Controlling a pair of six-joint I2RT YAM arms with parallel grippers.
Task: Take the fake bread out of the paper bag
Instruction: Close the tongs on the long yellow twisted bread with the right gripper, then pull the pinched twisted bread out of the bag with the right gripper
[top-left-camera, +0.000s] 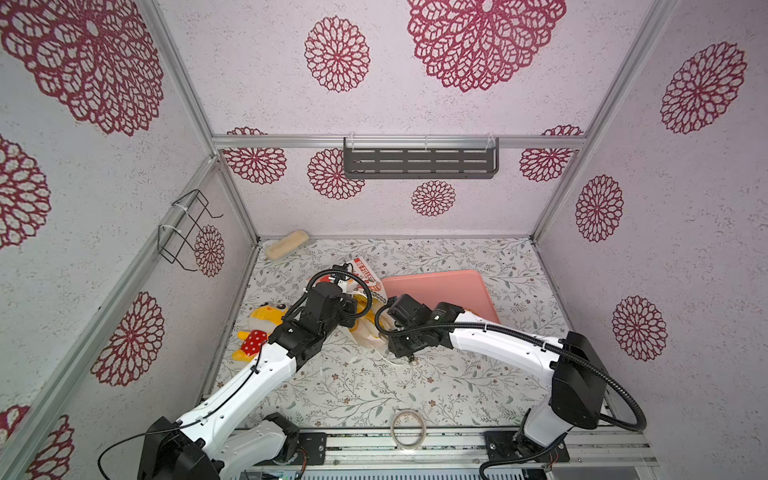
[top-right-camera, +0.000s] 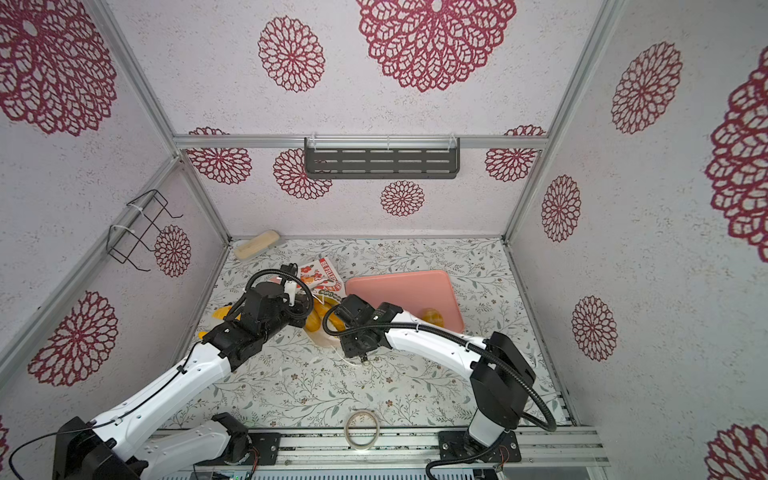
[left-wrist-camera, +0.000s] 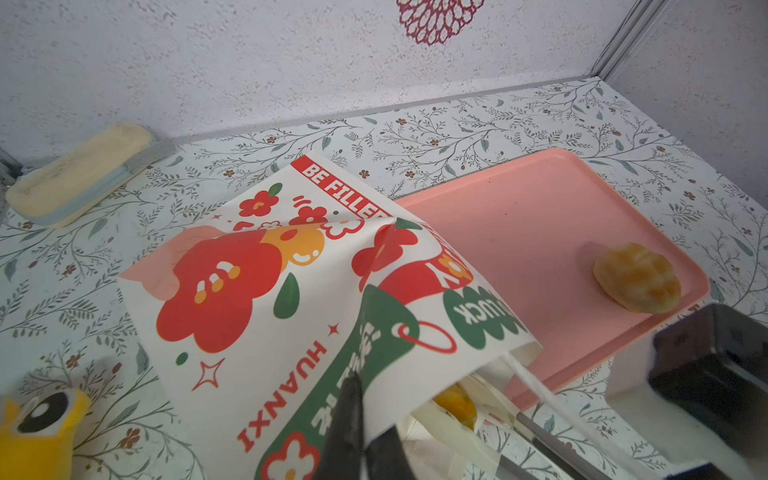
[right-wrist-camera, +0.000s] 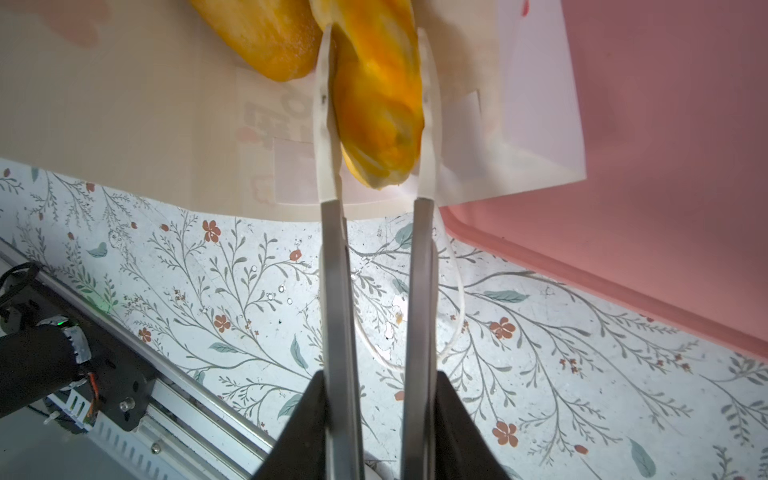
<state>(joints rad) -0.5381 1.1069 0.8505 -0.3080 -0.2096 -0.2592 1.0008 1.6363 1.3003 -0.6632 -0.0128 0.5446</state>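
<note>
My left gripper (left-wrist-camera: 361, 415) pinched the paper bag (left-wrist-camera: 257, 299) by its upper lip, near the table's (top-left-camera: 374, 395) middle, against the pink tray's (left-wrist-camera: 519, 232) edge. My right gripper's (right-wrist-camera: 374, 31) narrow jaws pressed the long loaf (right-wrist-camera: 378, 104) inside the bag. It looked light, glossy and likely slippery, best squeezed across its flanks.

Bread (left-wrist-camera: 455, 405) mostly hidden inside paper bag (left-wrist-camera: 257, 311) — loaf (right-wrist-camera: 376, 91) cropped at edge.

In a top view the left arm (top-left-camera: 249, 386) reaches from lower left to mid-frame and the right arm (top-left-camera: 511, 338) from lower right, wrists nearly meeting. The left gripper (left-wrist-camera: 365, 432) pinches the bag (left-wrist-camera: 257, 311) edge. The right gripper (right-wrist-camera: 374, 62) presses both fingers on a loaf (right-wrist-camera: 378, 104).
</note>
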